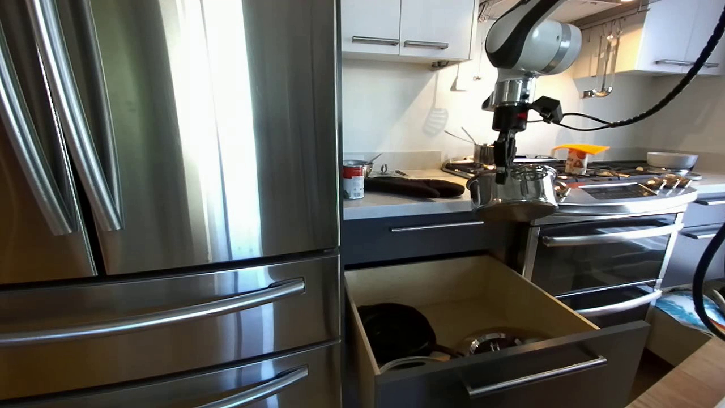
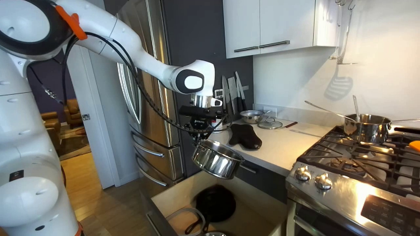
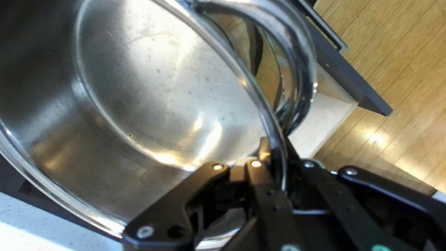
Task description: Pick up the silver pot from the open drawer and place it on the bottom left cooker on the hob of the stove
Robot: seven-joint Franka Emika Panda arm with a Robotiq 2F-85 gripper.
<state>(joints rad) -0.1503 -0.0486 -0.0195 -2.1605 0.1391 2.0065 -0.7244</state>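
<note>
My gripper (image 1: 502,174) is shut on the rim of the silver pot (image 1: 518,192), one finger inside and one outside, as the wrist view shows at the jaws (image 3: 278,157). The pot hangs tilted in the air above the open drawer (image 1: 544,368), near counter height; its inside (image 3: 156,87) fills much of the wrist view. In an exterior view the pot (image 2: 215,160) is left of the stove (image 2: 347,188). The hob (image 2: 387,164) has black grates. The bottom left cooker (image 2: 347,165) shows bare under its grate, behind the knobs.
A black pan (image 2: 215,203) lies in the drawer. The counter (image 2: 279,144) holds a black oven mitt (image 2: 246,136), a small pan (image 2: 252,116) and a glass lid (image 2: 269,123). A pot with utensils (image 2: 366,129) stands at the hob's back. The fridge (image 1: 170,141) stands beside the drawer.
</note>
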